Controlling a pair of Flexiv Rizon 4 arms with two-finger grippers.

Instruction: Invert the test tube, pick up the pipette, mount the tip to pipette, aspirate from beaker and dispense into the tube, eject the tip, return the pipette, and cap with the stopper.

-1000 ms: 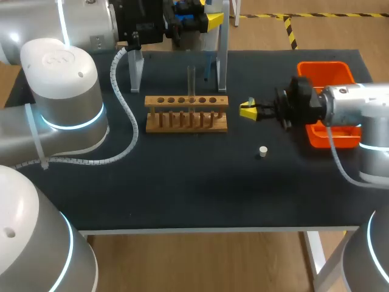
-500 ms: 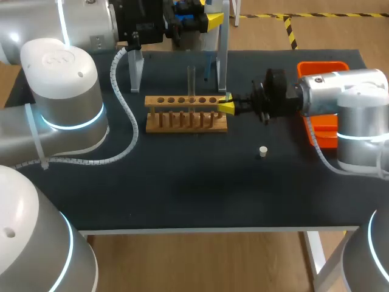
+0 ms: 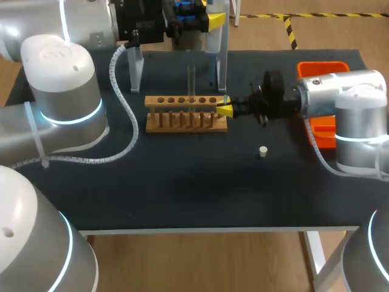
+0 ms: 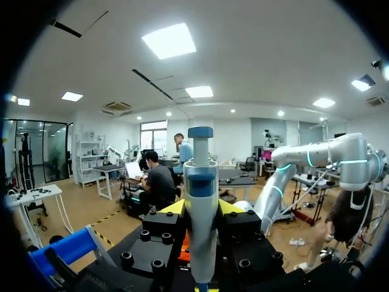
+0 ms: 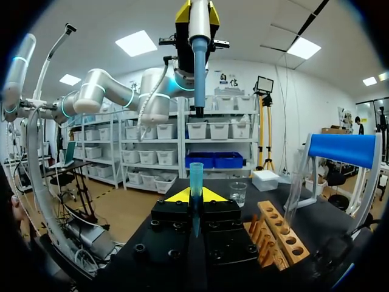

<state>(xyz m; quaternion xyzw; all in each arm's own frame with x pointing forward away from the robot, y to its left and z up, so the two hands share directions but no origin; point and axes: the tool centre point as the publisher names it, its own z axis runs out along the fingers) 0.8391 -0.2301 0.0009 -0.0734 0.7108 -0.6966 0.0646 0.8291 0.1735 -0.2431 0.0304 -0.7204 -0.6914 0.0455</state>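
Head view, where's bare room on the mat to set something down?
Bare: the black mat between the wooden rack and the near edge, left of the white stopper. Crowded: the rack's end by the right gripper.

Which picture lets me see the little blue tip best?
The right wrist view: the blue tip stands upright, held in the right gripper. The head view shows that gripper beside the wooden rack, but the tip is too small to make out. The left wrist view misses it.
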